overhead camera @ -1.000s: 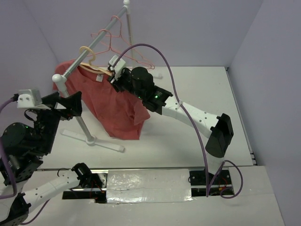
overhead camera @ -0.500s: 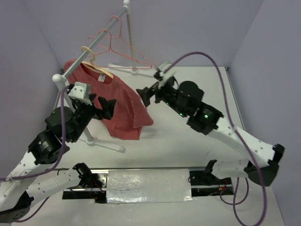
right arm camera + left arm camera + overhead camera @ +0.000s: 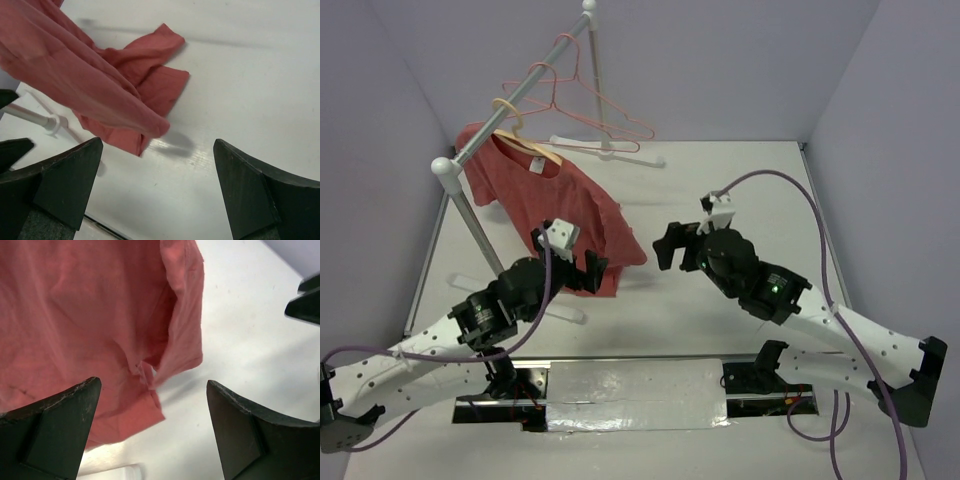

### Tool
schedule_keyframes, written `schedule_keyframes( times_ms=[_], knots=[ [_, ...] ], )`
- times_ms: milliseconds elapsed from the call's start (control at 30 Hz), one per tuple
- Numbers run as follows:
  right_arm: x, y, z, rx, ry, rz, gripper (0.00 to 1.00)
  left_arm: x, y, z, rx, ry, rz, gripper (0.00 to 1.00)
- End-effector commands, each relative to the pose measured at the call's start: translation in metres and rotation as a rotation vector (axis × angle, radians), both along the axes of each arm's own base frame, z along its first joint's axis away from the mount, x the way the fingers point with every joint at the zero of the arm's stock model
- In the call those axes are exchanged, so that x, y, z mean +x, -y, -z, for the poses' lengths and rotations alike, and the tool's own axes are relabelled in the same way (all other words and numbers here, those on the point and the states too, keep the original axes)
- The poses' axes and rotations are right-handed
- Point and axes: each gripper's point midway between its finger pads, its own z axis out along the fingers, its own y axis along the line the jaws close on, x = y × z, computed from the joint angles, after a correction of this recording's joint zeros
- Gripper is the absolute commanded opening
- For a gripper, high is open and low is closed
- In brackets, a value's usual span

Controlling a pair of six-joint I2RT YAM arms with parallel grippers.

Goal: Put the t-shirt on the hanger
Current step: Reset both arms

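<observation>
Both pincers are wide open! The left gripper has its jaws spread right out with nothing between them. It sits well above the table, right at the bottom hem of the t-shirt, and from above we cannot tell whether it brushes the cloth. Through its wrist camera we see the red fabric hanging beyond the jaws, unclamped.

The right gripper has its jaws just as wide and is holding nothing. It hovers near the shirt's free side edge but apart from it.

The t-shirt is up on the hanger, its white neck label showing at the collar. The hanger's hook is over the rail, and the shirt's lowest folds reach down to the table.

Now the count: we have one t-shirt, one pale beige hanger and one rail. Farther along the rail are what look like two thin pink wire hangers, both bare. That leaves two grippers, neither gripping anything.
</observation>
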Motion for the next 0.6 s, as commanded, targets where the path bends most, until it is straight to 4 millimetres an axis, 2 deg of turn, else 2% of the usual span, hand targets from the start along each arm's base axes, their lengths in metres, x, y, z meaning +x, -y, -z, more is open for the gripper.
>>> schedule_keyframes(
  times_ms=[0,33,67,100,167,233,367,433,533,567],
  knots=[
    [-0.007,0.021,-0.022,0.195,0.040,0.096,1.00,-0.006,-0.021,-0.015,-0.098,0.061,-0.190,1.00],
    [-0.010,0.021,-0.013,0.207,0.037,0.081,1.00,-0.008,-0.031,-0.001,-0.083,0.057,-0.238,1.00],
    [-0.011,0.018,-0.021,0.238,0.075,0.055,1.00,-0.010,-0.037,0.004,-0.094,0.054,-0.277,0.99],
    [-0.015,0.021,-0.029,0.267,0.102,0.041,1.00,-0.010,-0.052,0.004,-0.103,0.073,-0.347,0.99],
    [-0.016,0.029,-0.030,0.275,0.122,0.060,1.00,-0.011,-0.070,0.010,-0.094,0.074,-0.435,0.99],
    [-0.016,0.032,-0.031,0.273,0.124,0.072,1.00,-0.009,-0.080,0.005,-0.051,0.098,-0.483,0.99],
    [-0.016,0.023,-0.026,0.241,0.103,0.041,1.00,-0.007,-0.078,0.013,0.020,0.083,-0.497,1.00],
    [-0.015,0.023,-0.026,0.227,0.093,0.043,1.00,-0.009,-0.067,0.015,0.039,0.081,-0.421,0.99],
    [-0.014,0.021,-0.024,0.213,0.085,0.038,1.00,-0.012,-0.057,0.013,-0.017,0.092,-0.346,0.99],
    [-0.014,0.021,-0.025,0.213,0.089,0.039,1.00,-0.013,-0.059,0.011,-0.041,0.099,-0.343,1.00]
  ],
)
